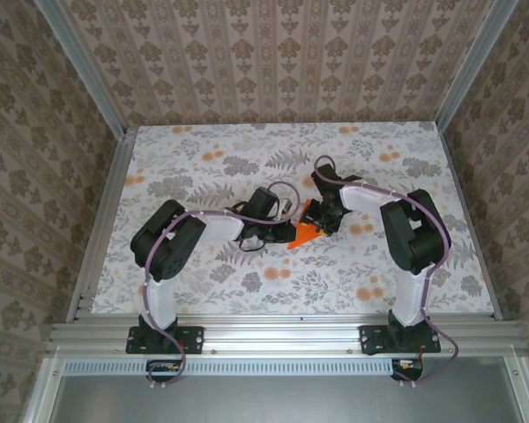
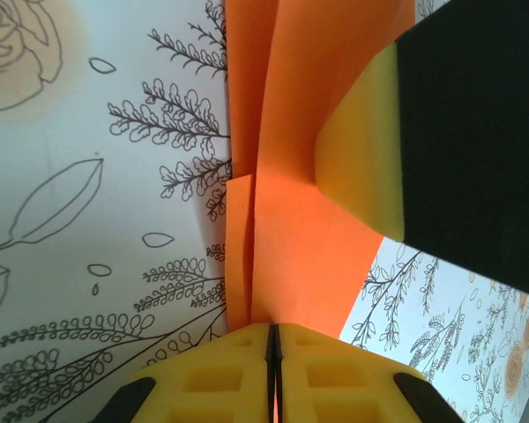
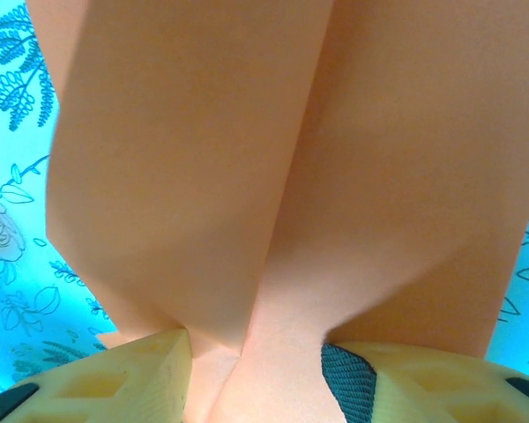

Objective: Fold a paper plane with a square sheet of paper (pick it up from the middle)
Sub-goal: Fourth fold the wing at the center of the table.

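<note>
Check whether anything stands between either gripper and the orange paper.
Nothing visible does. The left gripper is shut on the orange paper, and the paper lies directly between the right gripper fingers.

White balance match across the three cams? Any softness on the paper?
Top external: even, neutral light, soft shadows, orange paper small but crisp. Left wrist: neutral too, paper saturated, leaf print on the tablecloth sharp. Right wrist: strong cyan cast on the tablecloth, paper washed to pale peach and soft, probably too close to focus.
</note>
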`<state>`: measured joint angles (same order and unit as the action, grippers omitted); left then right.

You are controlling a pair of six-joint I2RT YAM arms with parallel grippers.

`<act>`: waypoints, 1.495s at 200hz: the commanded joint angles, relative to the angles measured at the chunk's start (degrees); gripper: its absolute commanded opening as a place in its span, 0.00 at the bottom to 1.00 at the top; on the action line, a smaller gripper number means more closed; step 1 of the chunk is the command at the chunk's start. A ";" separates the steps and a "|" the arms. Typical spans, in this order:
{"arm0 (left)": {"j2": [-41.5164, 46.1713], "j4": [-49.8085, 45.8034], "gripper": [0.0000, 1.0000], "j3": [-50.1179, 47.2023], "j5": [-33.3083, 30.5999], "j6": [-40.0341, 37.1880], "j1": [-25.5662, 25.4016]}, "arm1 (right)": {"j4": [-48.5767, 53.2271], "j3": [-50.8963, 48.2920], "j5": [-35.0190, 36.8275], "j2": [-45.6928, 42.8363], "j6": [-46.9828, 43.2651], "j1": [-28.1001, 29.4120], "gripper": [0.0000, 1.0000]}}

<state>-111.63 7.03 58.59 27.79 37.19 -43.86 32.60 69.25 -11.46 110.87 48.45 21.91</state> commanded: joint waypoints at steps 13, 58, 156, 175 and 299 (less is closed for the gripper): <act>1.66 -0.14 0.14 -0.13 0.35 -0.17 -0.03 | 9.83 -4.00 17.23 10.32 1.82 0.28 0.51; 8.43 7.39 0.21 -4.02 1.33 5.11 2.17 | 11.21 -3.07 18.58 11.37 2.60 0.85 0.51; 5.50 12.30 0.16 -5.25 5.03 7.79 1.87 | 11.00 -3.06 18.06 11.94 2.80 1.02 0.56; 4.29 12.30 0.15 -4.92 5.33 7.81 1.68 | 10.89 -3.16 17.88 12.26 2.79 0.94 0.57; -0.85 14.85 0.12 -4.33 7.09 8.18 0.35 | 11.28 -2.90 17.88 12.96 3.41 0.98 0.57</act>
<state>-111.07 20.27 53.12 33.91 44.66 -43.22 36.07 72.47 -5.28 112.86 51.27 24.64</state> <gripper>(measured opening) 0.124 0.566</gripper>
